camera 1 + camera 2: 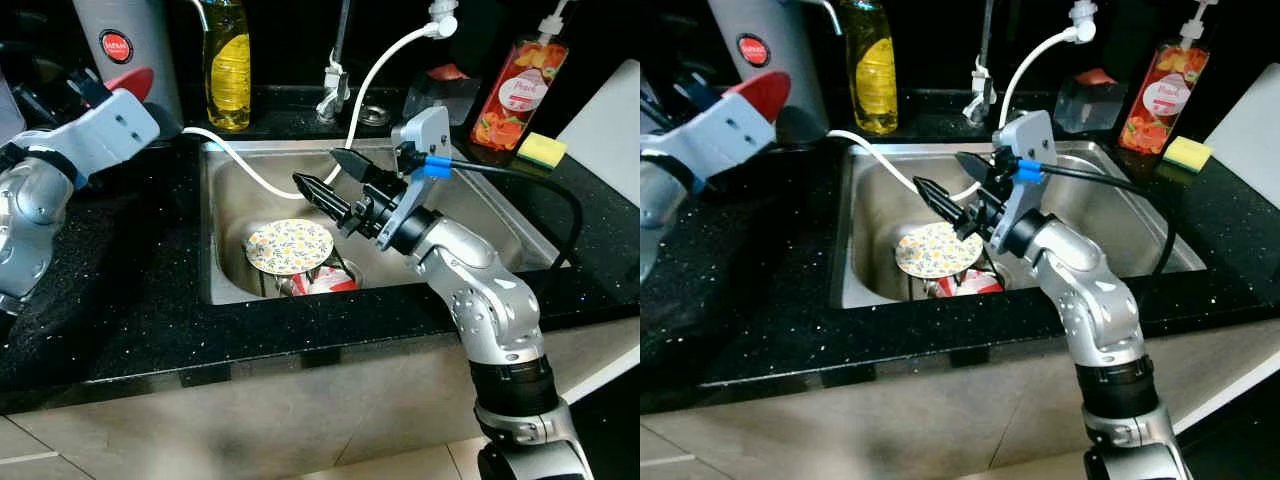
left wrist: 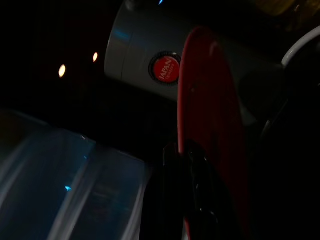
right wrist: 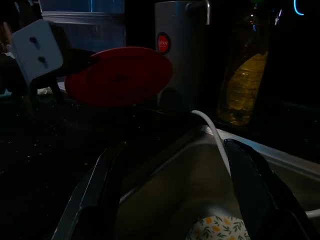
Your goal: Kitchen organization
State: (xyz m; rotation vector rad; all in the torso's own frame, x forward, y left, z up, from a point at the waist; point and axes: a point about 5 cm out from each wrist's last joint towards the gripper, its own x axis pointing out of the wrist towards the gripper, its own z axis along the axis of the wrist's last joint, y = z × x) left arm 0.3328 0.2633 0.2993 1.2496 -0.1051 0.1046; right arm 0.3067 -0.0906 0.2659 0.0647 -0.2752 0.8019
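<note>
Steel sink, floral plate just below parted right claw.

The right arm is built of rounded silver castings with small dark screw holes, joined near its base by a black ribbed collar. Its right hand has 2 long black tapering fingers on a black hub. A pale grey angular camera housing sits on the wrist, with a blue clip at its 3 o'clock edge and a thick black cable looping away toward 4 o'clock. The left arm is likewise silver, ending in a pale grey block with 2 dark holes.
</note>
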